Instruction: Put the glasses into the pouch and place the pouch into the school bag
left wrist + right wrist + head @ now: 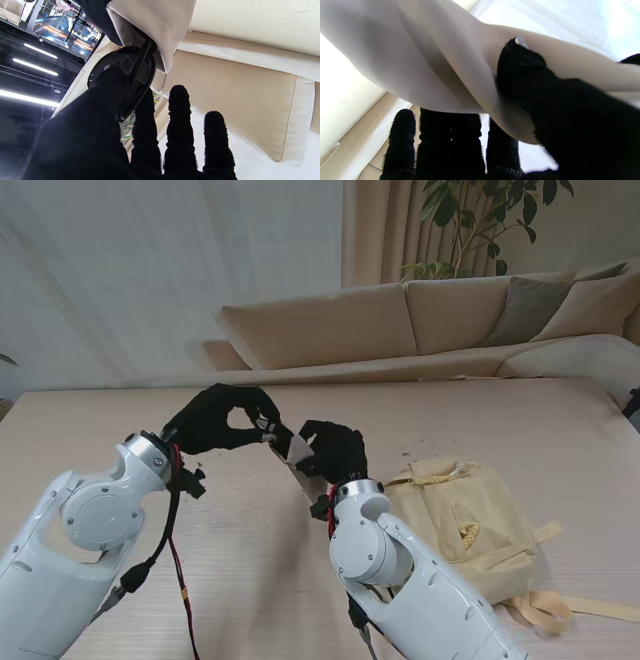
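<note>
**Fingers of both hands meet at the pouch above the table**

Fingers (178, 110) of the left hand (215, 420) pinch the glasses (122, 75) between thumb and forefinger; the other three fingers stand straight and free. Only one dark round lens and part of the frame show, because the rest is hidden inside the mouth of the pouch (155, 27). The right hand (333, 450) grips this one grey pouch, with the thumb on one face and the fingers under the other. From the stand camera the glasses are too small to make out between the two hands. Both hands are lifted over the table (250, 580), near its middle. One beige school bag (470, 525) lies flat to the right of the right arm, apart from the hands, and its straps are partly cut off by the frame edge. One sofa (420, 325) stands behind the table.
</note>
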